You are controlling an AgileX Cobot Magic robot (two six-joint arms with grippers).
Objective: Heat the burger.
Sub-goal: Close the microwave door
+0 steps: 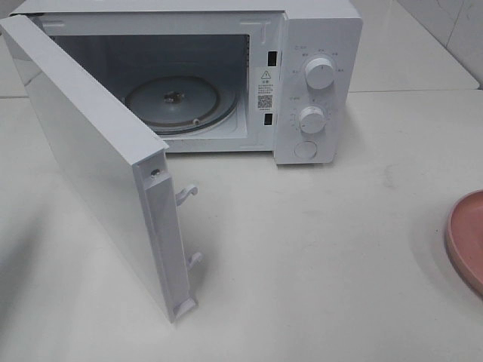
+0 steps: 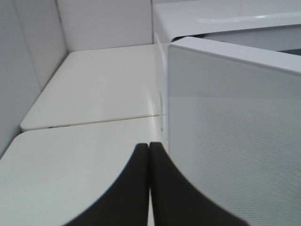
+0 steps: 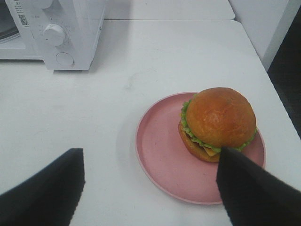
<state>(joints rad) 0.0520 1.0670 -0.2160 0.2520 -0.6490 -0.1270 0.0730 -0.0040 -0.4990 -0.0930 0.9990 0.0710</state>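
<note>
You are looking at a white microwave (image 1: 226, 75) standing at the twelve o'clock end of the table (image 1: 317, 256) in the high view, its door (image 1: 90, 158) swung wide toward seven o'clock and the glass turntable (image 1: 177, 102) inside bare. The opening step looks done; the loading has not begun. The burger (image 3: 217, 123) sits on the pink plate (image 3: 164, 160), off toward the plate's far side from the microwave, and only the plate's rim shows at the three o'clock edge of the high view, well apart from the oven. Your right gripper (image 3: 150, 188) hangs above the table with its jaws spread wide and nothing between them, one dark finger overlapping the plate's edge just beside the burger in the wrist view. Your left gripper (image 2: 149, 188) is clenched tight on nothing, its fingers pressed together just beside the outer face of the open door. By the look of it, nearly everything is left for you: grasp the burger, carry it to the turntable, shut the door, and turn the timer knob (image 1: 312, 118) below the power knob (image 1: 320, 73). Neither arm shows in the high view.
</note>
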